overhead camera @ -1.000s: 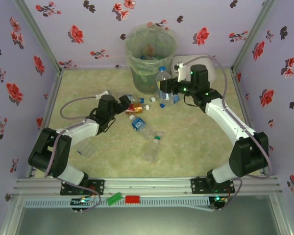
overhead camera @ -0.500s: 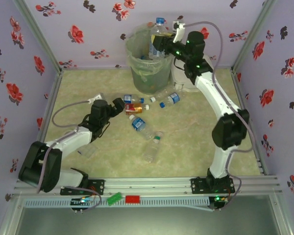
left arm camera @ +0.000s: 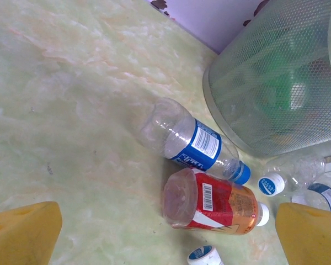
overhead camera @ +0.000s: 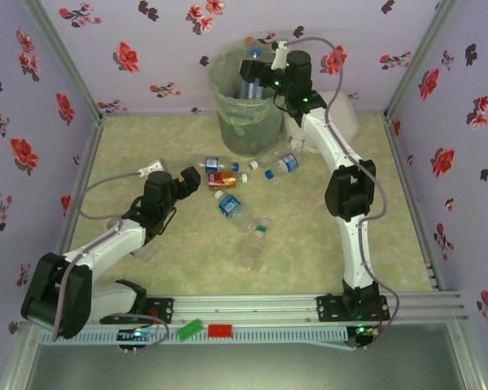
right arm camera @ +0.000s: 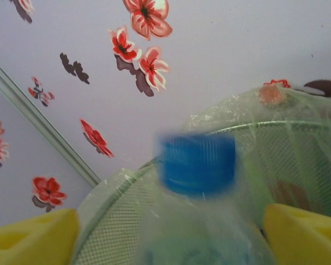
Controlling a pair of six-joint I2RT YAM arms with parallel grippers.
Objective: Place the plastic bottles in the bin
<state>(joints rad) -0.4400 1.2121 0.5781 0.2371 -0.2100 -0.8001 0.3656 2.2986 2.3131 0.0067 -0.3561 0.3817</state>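
Nearest you, the left gripper [overhead camera: 193,175] has eased back a touch since half a second ago. Its fingers are spread wide with nothing in them, just short of the red-labelled bottle [left arm camera: 212,205]. That bottle lies on the table [left arm camera: 71,110], just beside the blue-labelled bottle [left arm camera: 187,141]. The red label shows a barcode; the blue label's white writing is unreadable. At the far end, the right gripper [overhead camera: 258,73] has pushed further over the bin [overhead camera: 236,122]. Its fingers were clamped and are now spread. The blue-capped bottle [right arm camera: 198,163] is blurred between them, lower than before, in the bin's mouth.
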